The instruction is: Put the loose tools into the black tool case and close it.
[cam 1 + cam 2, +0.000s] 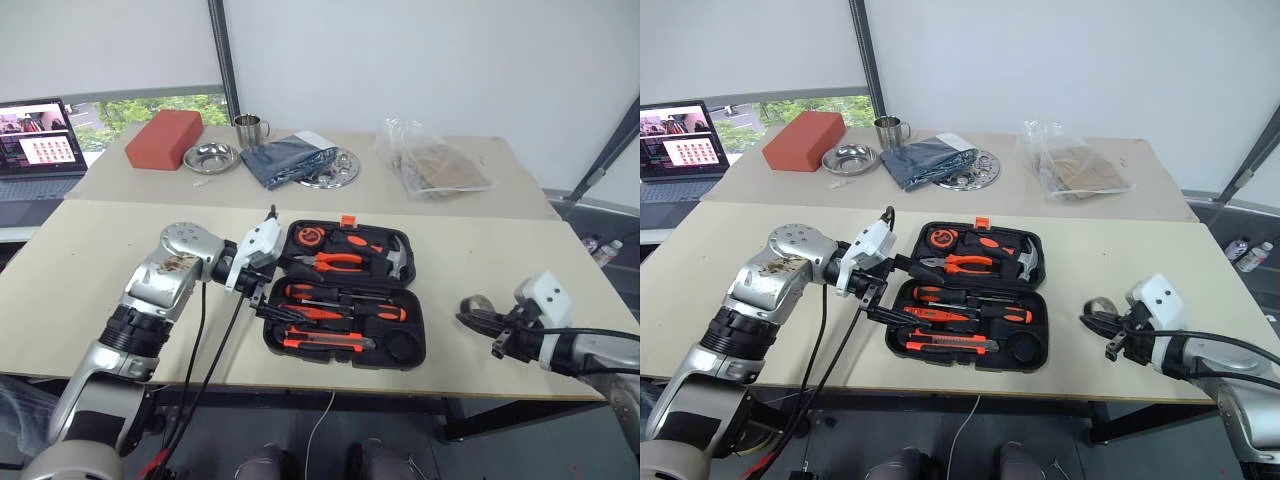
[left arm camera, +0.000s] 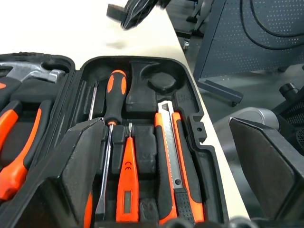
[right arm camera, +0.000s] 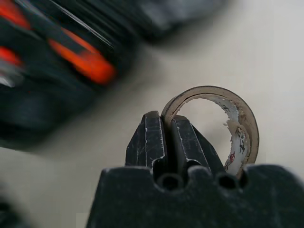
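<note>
Right wrist view shows why the right pincer (image 3: 166, 137) sits as it does: its two black fingers are clenched on the wall of the small grey tape roll (image 3: 216, 126), pinching the rim from inside and outside so the ring hangs off to one side. Seen from the head, that hand holds the roll just above the desk (image 1: 90, 260), off to the right of the black tool case (image 1: 345, 295). The case lies open and flat, lid back, so its recesses face up; the utility knife (image 2: 172, 156), the slim orange screwdriver (image 2: 127, 183) and a black-and-orange screwdriver (image 2: 114, 95) already rest in them. One round recess (image 1: 405, 347) looks vacant, probably meant for the roll. The left pincer (image 1: 268, 290), spread wide and released, hovers over the case's left edge, perhaps to steady it.
</note>
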### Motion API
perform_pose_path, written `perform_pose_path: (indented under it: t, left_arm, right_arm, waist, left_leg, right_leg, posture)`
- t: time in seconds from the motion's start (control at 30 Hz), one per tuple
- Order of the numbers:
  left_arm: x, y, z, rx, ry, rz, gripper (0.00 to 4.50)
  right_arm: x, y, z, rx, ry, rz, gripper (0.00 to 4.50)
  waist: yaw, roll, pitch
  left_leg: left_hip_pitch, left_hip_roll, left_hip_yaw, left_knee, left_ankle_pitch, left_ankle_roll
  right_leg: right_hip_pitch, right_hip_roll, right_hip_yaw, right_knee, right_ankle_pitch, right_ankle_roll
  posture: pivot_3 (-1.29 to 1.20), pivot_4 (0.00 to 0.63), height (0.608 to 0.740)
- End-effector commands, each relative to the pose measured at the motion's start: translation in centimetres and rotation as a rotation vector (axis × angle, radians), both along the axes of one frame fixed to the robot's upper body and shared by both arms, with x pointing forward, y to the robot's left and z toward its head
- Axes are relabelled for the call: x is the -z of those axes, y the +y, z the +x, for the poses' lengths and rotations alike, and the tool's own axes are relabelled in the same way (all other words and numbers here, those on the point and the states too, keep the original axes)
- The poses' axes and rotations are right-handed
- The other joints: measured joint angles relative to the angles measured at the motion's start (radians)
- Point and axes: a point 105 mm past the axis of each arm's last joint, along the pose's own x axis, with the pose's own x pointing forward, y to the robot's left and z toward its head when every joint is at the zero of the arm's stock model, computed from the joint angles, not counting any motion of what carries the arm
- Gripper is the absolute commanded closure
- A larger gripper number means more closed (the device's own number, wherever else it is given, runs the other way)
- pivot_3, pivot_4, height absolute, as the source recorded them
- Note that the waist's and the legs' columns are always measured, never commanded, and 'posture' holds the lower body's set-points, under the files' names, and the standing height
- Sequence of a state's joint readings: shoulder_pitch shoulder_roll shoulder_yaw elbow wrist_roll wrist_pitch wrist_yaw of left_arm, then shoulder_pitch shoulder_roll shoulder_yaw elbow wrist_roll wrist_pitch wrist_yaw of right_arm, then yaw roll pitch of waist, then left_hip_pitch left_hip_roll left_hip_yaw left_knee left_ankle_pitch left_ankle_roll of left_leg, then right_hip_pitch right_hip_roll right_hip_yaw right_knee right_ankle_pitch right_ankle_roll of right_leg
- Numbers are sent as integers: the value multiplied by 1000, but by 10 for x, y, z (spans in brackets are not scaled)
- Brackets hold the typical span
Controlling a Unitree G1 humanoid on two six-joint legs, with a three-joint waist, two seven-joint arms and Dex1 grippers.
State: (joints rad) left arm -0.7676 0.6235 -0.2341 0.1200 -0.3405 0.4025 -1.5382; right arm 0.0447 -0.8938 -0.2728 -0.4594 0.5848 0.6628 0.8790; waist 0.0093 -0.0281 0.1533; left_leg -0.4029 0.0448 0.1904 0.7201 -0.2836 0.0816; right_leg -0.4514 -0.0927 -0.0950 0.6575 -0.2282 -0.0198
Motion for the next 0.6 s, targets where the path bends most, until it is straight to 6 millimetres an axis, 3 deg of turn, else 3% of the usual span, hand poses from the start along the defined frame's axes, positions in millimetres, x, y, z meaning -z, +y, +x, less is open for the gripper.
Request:
perform_pose_path:
  t: [0.03, 0.17, 0.3, 0.4, 0.53, 0.6]
  left_arm:
    - [-4, -1, -4, 26, -46, 6, 0]
    - [-1, -1, -3, 26, -55, 20, 0]
    - [-2, -3, -1, 25, -60, 20, 0]
    - [-3, -3, -1, 20, -62, 18, 0]
    - [-3, 1, -1, 3, -56, 18, 0]
    - [-2, 3, -2, -7, -52, 14, 0]
  right_arm:
    - [-4, 41, -18, -206, 3, -44, 4423]
    - [5, 60, -19, -303, 25, -112, 4423]
    - [18, 60, -8, -277, 47, -179, 4423]
    - [19, 64, -14, -327, 79, -185, 3450]
    - [4, 66, -11, -322, 48, -137, 2094]
    - [-5, 59, -8, -297, 40, -113, 2094]
  waist:
    - [-1, 0, 0]
    - [0, 0, 0]
    - [2, 0, 0]
    - [4, 0, 0]
    - [2, 0, 0]
    - [2, 0, 0]
  left_leg:
    - [0, 0, 0, 0, 0, 0]
    - [-1, 0, 0, 1, 0, 0]
    - [-2, -1, 0, 2, 0, 0]
    - [-4, -1, 0, 2, 0, 1]
    - [-4, -1, 0, 2, 0, 1]
    - [-4, 0, 0, 2, 0, 1]
  right_leg:
    - [0, 0, 0, 0, 0, 0]
    - [0, -1, 0, 0, 0, 0]
    - [-1, -1, -1, 0, 0, 0]
    - [-2, -1, -1, 0, 1, -2]
    - [-3, 0, -3, 0, 3, -5]
    - [-3, 0, -3, 0, 3, -5]
  posture:
    - [0, 150, 736]
    - [0, 150, 736]
    - [0, 150, 736]
    - [0, 150, 736]
    - [0, 150, 736]
    - [0, 150, 736]
